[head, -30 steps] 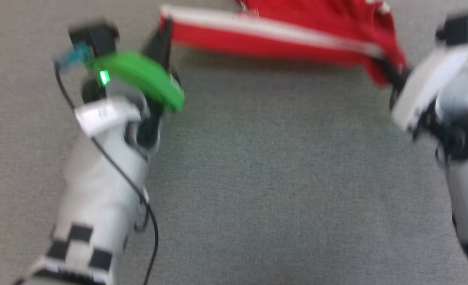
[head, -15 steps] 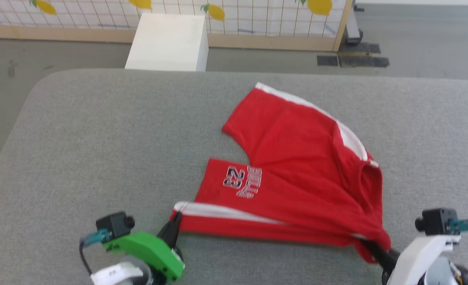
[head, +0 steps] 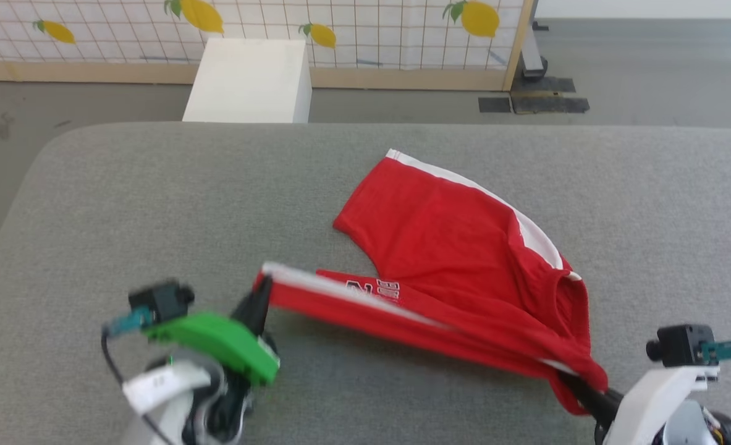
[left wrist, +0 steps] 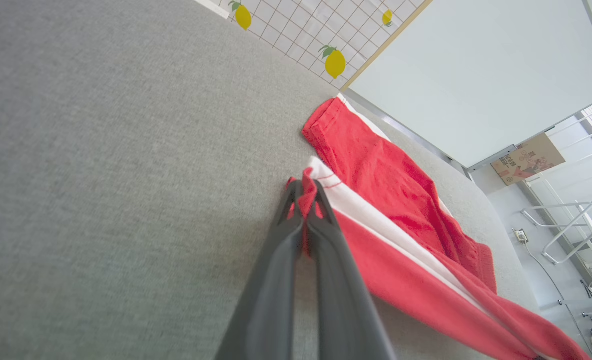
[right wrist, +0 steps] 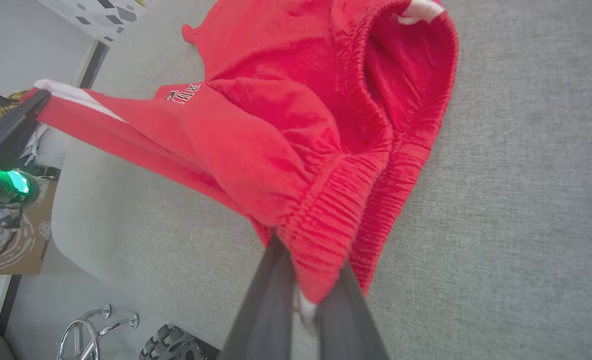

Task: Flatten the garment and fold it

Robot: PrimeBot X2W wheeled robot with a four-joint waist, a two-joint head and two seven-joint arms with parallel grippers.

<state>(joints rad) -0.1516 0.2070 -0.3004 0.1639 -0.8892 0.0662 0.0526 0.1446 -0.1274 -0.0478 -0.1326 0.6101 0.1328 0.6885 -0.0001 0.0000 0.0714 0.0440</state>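
Note:
The red shorts (head: 458, 247) lie on a grey padded table (head: 155, 204), their near side lifted and pulled taut between my two grippers. My left gripper (head: 260, 300) is shut on the white-trimmed hem corner; the left wrist view has its fingers (left wrist: 303, 200) pinching the striped leg (left wrist: 371, 220). My right gripper (head: 578, 386) is shut on the gathered waistband; in the right wrist view the waistband (right wrist: 326, 220) bunches over the fingers. The far leg (head: 414, 198) rests flat on the table. White lettering (right wrist: 185, 92) is half hidden under the raised edge.
Beyond the table's far edge stand a white box (head: 248, 80) and a lemon-patterned screen (head: 353, 25) on the floor. Bare grey table spreads to the left (left wrist: 100, 175) and right (right wrist: 526, 175) of the shorts. The table's far left corner is rounded.
The head camera swung up from the near table to the whole table. Since half a second ago my left gripper has carried the hem corner away, folding the near leg over the lettering.

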